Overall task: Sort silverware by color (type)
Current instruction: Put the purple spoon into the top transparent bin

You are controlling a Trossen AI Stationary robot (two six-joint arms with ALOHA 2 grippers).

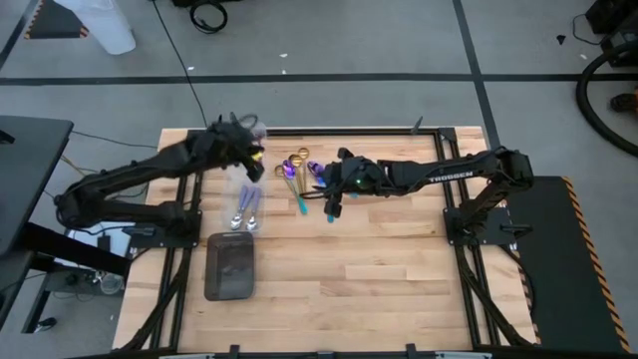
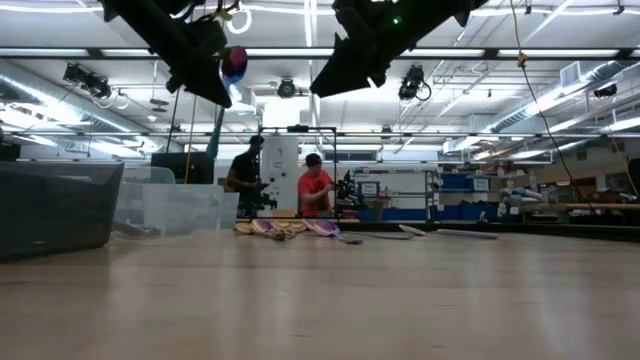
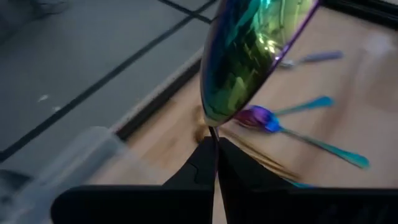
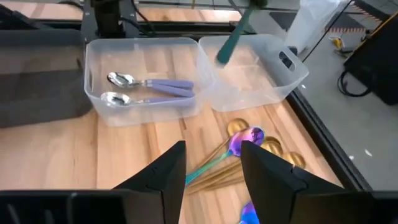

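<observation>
My left gripper [image 1: 253, 152] is shut on an iridescent purple spoon [image 3: 249, 56] with a teal handle [image 4: 232, 38], held over the empty clear bin [image 4: 249, 78] at the far left. My right gripper [image 4: 211, 168] is open and empty above a pile of gold spoons [image 4: 239, 165] and purple spoons [image 4: 245, 138] lying flat on the table [image 1: 399, 259]. It also shows in the high view [image 1: 330, 201]. Two silver spoons [image 4: 140, 90] lie in the neighbouring clear bin [image 1: 244, 209]. My left gripper pinches the spoon's thin neck [image 3: 213, 134], just beside the bowl, between its two fingertips [image 3: 200, 163]. The spoon is lifted clear. In the low view its bowl [image 2: 233, 63] is up and its teal handle [image 2: 216, 130] hangs down below the fingers.
A dark grey tray [image 1: 229, 267] lies near the left front, beside the two clear bins. Bare wood [image 1: 399, 259] spreads over the table's middle and right. People stand in the room far behind the table [image 2: 315, 190].
</observation>
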